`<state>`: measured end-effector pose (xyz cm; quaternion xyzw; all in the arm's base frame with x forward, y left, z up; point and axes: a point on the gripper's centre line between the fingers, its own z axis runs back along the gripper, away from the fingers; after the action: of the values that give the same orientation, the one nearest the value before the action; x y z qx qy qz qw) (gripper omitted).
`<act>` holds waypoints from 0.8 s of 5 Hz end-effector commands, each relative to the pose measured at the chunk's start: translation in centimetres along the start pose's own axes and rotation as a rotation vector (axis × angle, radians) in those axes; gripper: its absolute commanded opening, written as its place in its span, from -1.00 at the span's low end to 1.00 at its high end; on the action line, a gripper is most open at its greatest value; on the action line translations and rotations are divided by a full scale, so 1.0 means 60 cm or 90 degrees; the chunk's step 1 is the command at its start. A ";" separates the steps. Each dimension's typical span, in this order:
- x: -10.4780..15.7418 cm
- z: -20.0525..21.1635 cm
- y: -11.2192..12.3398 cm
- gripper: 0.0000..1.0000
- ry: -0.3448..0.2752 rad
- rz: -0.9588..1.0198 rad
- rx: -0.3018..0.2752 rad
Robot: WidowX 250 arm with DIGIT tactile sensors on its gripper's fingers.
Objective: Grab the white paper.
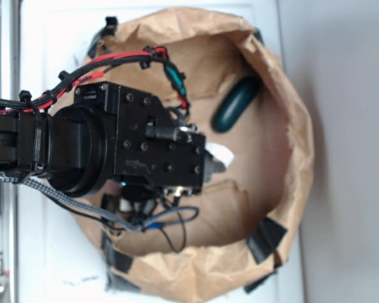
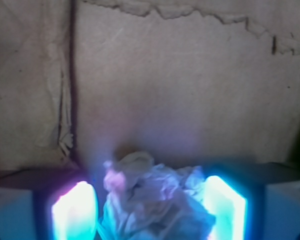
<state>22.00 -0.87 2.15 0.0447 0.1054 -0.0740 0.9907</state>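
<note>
The white paper (image 2: 155, 200) is a crumpled off-white wad lying between my two glowing fingers in the wrist view, touching the right finger (image 2: 225, 207) and almost filling the gap to the left finger (image 2: 75, 212). My gripper (image 2: 150, 212) is closed around the wad, low over the brown floor of the bag. In the exterior view only a small white corner of the paper (image 1: 221, 153) shows past the black gripper body (image 1: 205, 165), whose fingers are hidden under it.
A large brown paper bag (image 1: 290, 95) with rolled-down walls surrounds the gripper. A dark green oblong thing (image 1: 235, 104) lies on the bag floor near the far wall. Black tape patches (image 1: 265, 238) sit on the rim. Cables (image 1: 114, 63) trail behind the arm.
</note>
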 end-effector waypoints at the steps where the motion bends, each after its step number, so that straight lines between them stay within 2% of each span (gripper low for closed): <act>1: -0.006 0.006 0.009 -1.00 -0.032 0.018 0.015; 2: -0.006 0.032 0.013 -1.00 -0.066 0.031 0.022; 3: -0.037 0.109 0.024 -1.00 -0.136 -0.027 -0.041; 4: -0.003 0.196 0.076 -1.00 -0.185 -0.007 -0.079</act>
<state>24.68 1.13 12.73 -0.0310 -0.0120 -0.0837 0.9959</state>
